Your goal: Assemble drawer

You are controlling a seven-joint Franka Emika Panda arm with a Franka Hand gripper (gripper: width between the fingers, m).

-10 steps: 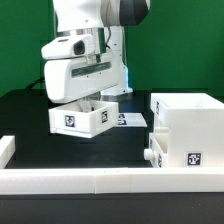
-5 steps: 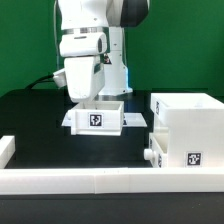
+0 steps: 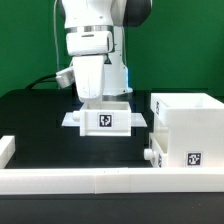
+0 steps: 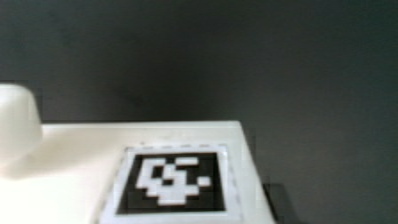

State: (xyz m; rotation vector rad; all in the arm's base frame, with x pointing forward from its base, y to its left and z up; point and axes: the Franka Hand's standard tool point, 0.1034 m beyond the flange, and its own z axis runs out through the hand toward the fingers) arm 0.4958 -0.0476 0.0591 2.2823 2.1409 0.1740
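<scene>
White tagged tray [image 3: 106,116] under the arm's pincer [image 3: 97,97], pincer gripping tray's back wall, tall housing [image 3: 186,132] well apart at exterior view's right, black worktop [image 3: 40,125]

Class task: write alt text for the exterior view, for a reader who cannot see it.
A white robot arm's gripper reaches down into a small tagged white tray held above a black table. The tall drawer housing stands apart at the exterior view's right, behind a low white wall.

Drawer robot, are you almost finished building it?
Not yet. One tray already looks slid into the housing, its knob poking out. The arm is over the second tray, holding it by its back wall just above the table. That tray still has to go into the housing.
</scene>
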